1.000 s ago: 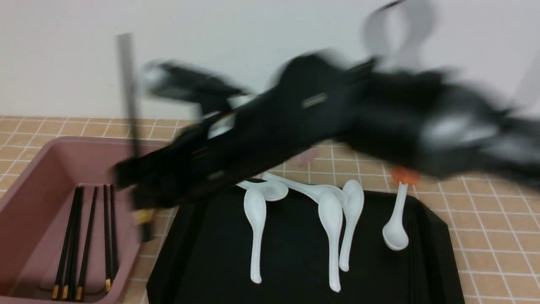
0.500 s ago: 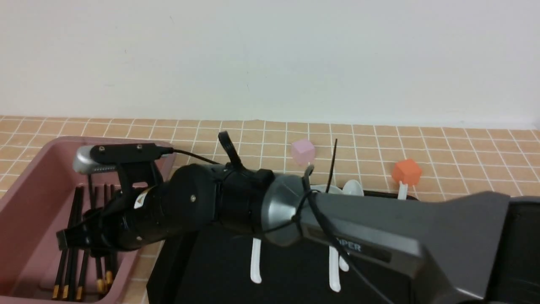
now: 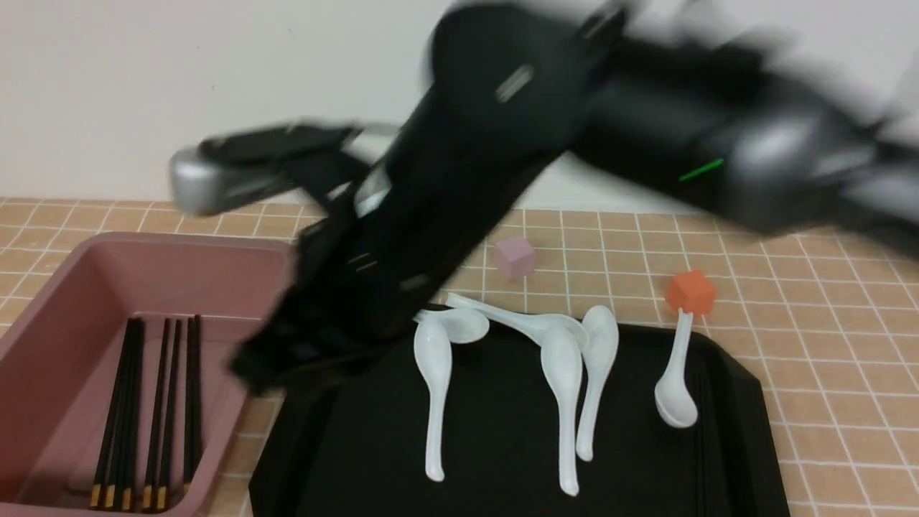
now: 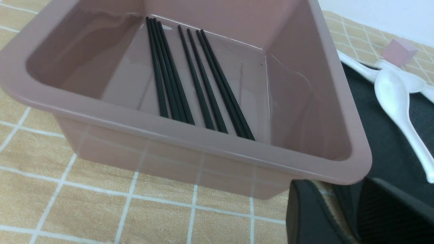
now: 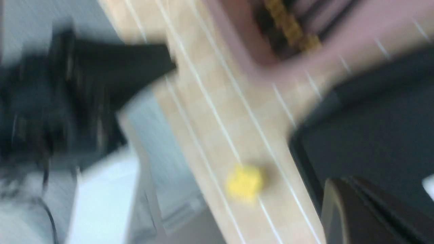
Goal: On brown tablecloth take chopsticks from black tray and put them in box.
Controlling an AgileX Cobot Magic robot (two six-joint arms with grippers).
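Note:
Several black chopsticks (image 3: 147, 409) with gold tips lie side by side on the floor of the pink box (image 3: 143, 251), which stands on the brown tablecloth (image 3: 826, 359) left of the black tray (image 3: 502, 431). A black chopstick shows along the tray's right side. My right gripper (image 3: 251, 370), blurred by motion, hangs shut and empty over the gap between box and tray; its wrist view shows the right gripper (image 5: 349, 189) above the tray's edge (image 5: 373, 128). My left gripper (image 4: 334, 195) is open and empty, just outside the near corner of the box (image 4: 190, 135), looking in at the chopsticks (image 4: 193, 74).
Several white soup spoons (image 3: 434, 380) lie on the tray. A small pink cube (image 3: 515, 257) and an orange cube (image 3: 691, 291) sit on the cloth behind it. A yellow block (image 5: 244, 183) lies near the table's edge. A white wall stands at the back.
The right arm carried a chopstick upright to the box, dipped into it, then lifted out toward the tray. That chopstick now lies in the box, and the right jaws have shut.

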